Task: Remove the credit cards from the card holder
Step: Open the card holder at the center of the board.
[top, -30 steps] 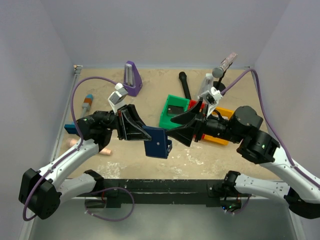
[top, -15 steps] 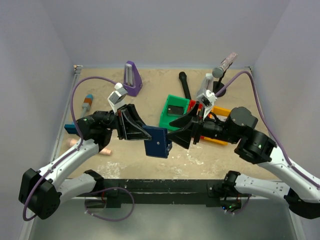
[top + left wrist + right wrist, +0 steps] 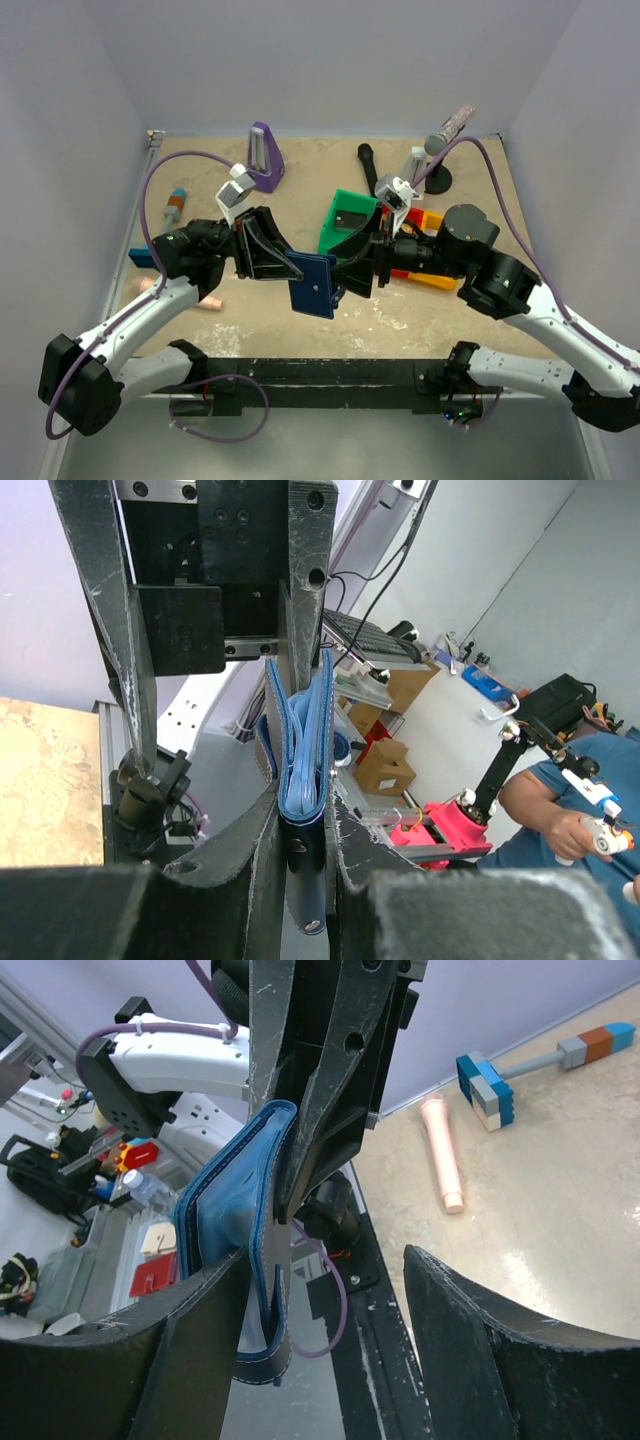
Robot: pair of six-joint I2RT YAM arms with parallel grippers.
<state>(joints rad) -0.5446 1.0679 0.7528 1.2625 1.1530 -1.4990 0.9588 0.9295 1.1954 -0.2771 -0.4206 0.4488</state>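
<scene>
The card holder (image 3: 313,283) is hanging in the air just in front of the green box (image 3: 340,225), on its left-hand near corner, and you are pinching it in the left gripper (image 3: 285,262). From above, the right gripper (image 3: 345,270) is coming in from the green box's side with its jaws spread, level with the holder's free edge. No credit cards are lying on the sand around the green box, but a dark card is already lying in it.

In the left wrist view you are clamping the card holder (image 3: 303,750) edge-on between the jaws, low on its body, so that the pale blue inner panels are pressing together above the grip. It is looking folded nearly flat; whether card edges are peeking out there is too fine to tell.

In the right wrist view the card holder (image 3: 235,1260) is sitting just beside one of your jaws, with the other well apart from it, so that hand is gripping nothing. Whether it is touching the leather, I cannot tell. By my reading, lifting is done; opening the fold and drawing out every remaining card is what you are facing.
</scene>
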